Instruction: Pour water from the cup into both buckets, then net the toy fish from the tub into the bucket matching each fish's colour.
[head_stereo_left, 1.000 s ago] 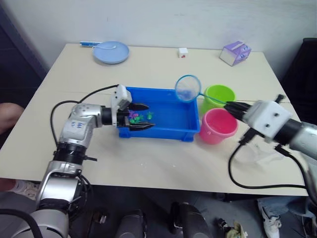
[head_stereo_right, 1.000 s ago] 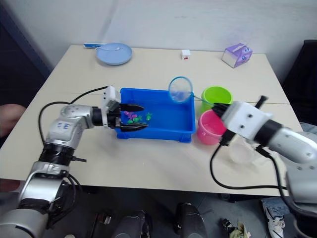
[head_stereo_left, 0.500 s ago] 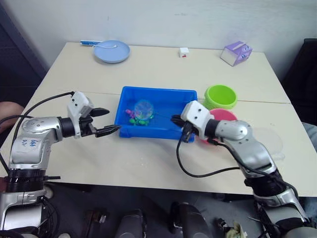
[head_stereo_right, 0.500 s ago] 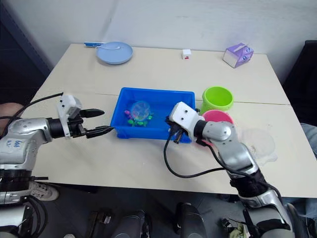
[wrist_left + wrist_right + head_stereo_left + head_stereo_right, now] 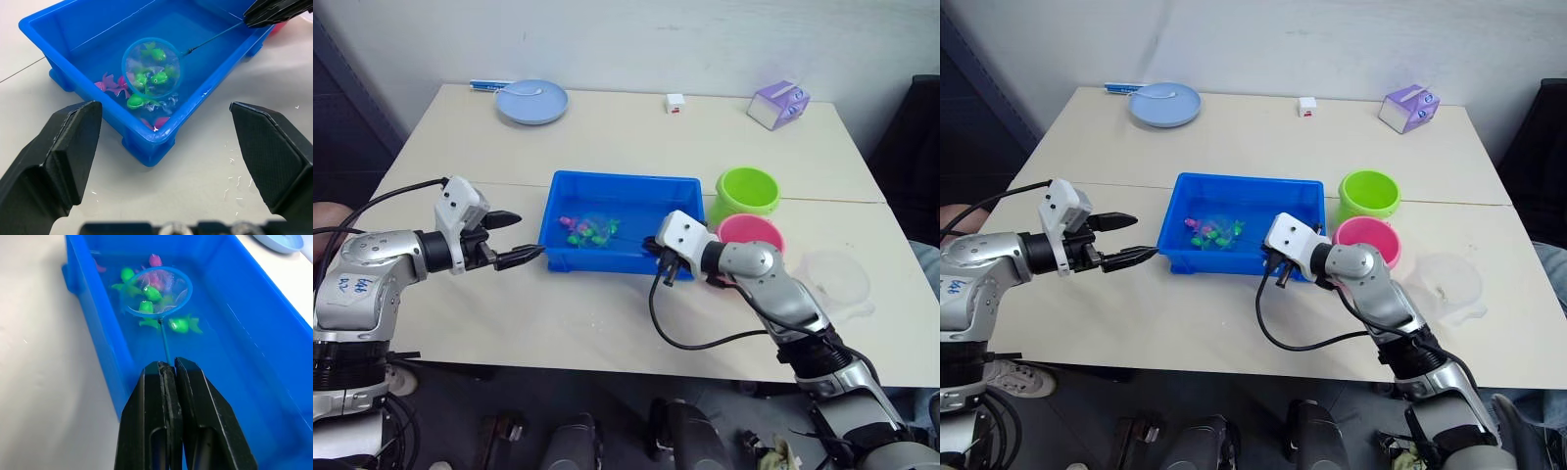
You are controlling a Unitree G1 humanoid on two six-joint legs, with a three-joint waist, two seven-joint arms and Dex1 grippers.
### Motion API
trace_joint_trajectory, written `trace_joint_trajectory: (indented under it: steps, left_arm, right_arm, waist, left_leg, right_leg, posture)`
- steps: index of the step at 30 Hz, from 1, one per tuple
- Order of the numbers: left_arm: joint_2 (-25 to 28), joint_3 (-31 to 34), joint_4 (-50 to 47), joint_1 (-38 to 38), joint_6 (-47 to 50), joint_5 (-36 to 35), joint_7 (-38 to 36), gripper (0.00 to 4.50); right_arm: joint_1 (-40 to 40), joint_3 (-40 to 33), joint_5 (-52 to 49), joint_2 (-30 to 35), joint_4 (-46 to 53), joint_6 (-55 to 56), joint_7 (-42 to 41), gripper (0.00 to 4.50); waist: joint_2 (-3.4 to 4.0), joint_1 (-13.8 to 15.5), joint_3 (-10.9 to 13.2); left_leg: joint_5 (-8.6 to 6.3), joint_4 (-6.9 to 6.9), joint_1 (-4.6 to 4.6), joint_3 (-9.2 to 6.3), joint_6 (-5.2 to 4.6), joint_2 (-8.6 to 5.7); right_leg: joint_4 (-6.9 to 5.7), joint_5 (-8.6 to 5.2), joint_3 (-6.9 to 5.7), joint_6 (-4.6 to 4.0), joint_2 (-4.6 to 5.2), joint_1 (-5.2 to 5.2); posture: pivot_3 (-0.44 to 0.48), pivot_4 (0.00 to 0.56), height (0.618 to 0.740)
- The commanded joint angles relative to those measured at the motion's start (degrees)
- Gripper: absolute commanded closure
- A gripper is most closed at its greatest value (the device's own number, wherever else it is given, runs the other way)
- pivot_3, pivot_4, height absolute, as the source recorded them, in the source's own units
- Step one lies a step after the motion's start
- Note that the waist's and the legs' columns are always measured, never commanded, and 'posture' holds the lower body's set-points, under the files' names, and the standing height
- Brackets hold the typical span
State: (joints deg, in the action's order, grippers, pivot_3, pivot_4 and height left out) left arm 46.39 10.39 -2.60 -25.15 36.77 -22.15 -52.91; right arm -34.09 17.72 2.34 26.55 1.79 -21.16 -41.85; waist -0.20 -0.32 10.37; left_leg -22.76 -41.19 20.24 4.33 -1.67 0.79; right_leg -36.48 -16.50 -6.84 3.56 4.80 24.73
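While right hand (image 5: 168, 369) grips net (image 5: 157, 291) handle, hoop lies among toy fish (image 5: 151, 293).

We swung net (image 5: 150, 67) down from above buckets into tub (image 5: 570, 257), hoop now among fish (image 5: 151, 293). Left gripper (image 5: 514, 238) pulled back off tub, sits just beside it.

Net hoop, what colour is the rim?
Light blue rim on the net, clearest in the right wrist view.
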Motion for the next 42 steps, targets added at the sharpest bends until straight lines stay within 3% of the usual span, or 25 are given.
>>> trace_joint_trajectory:
  steps: [1,8,13,23,42]
  left_arm:
    - [1.0,1.1,-1.5,-0.2,-0.4,-0.7,0.3,0.0]
    - [0.7,0.4,-1.1,-0.6,-0.7,-0.5,0.3,0.0]
    - [1.2,0.7,-1.2,-0.3,-0.6,-0.8,-0.1,0.0]
    - [1.9,0.6,-1.4,-0.6,-0.1,-1.0,-0.2,0.0]
    - [1.1,0.5,-0.5,-0.6,-1.2,-0.9,0.6,0.0]
  right_arm:
    - [-1.9,-2.7,1.5,2.2,0.7,1.5,0.8,3.74]
    - [-2.7,-6.3,0.5,3.8,3.2,-0.7,1.7,3.74]
    - [-3.5,-7.4,-2.8,0.6,7.8,-4.5,1.7,3.74]
    - [-1.1,-1.7,-3.5,-3.6,8.4,-7.2,1.1,3.74]
    - [-1.5,-3.0,1.5,3.7,3.9,-4.4,1.6,3.74]
  waist:
    - [0.0,0.0,0.0]
    - [0.0,0.0,0.0]
    - [0.0,0.0,0.0]
    - [0.01,0.1,0.0]
    - [0.01,0.0,0.0]
  left_leg:
    - [0.0,0.0,0.0,0.0,0.0,0.0]
    - [0.0,0.0,0.0,0.01,0.0,0.0]
    - [0.0,0.02,0.0,0.01,0.01,0.01]
    - [-0.01,0.03,0.02,0.01,0.01,-0.02]
    - [-0.01,0.06,0.01,0.01,0.02,0.01]
  right_leg:
    - [0.0,0.0,0.0,0.0,0.0,0.0]
    - [0.0,0.0,0.0,0.0,0.0,0.0]
    - [0.0,0.0,0.01,0.0,0.0,0.03]
    - [0.02,0.0,0.01,-0.01,0.03,0.03]
    - [0.05,-0.01,0.01,-0.01,0.02,0.03]
  posture:
    - [0.0,0.15,0.739]
    - [0.0,0.15,0.739]
    - [0.0,0.15,0.739]
    - [0.0,0.15,0.739]
    - [0.0,0.15,0.739]
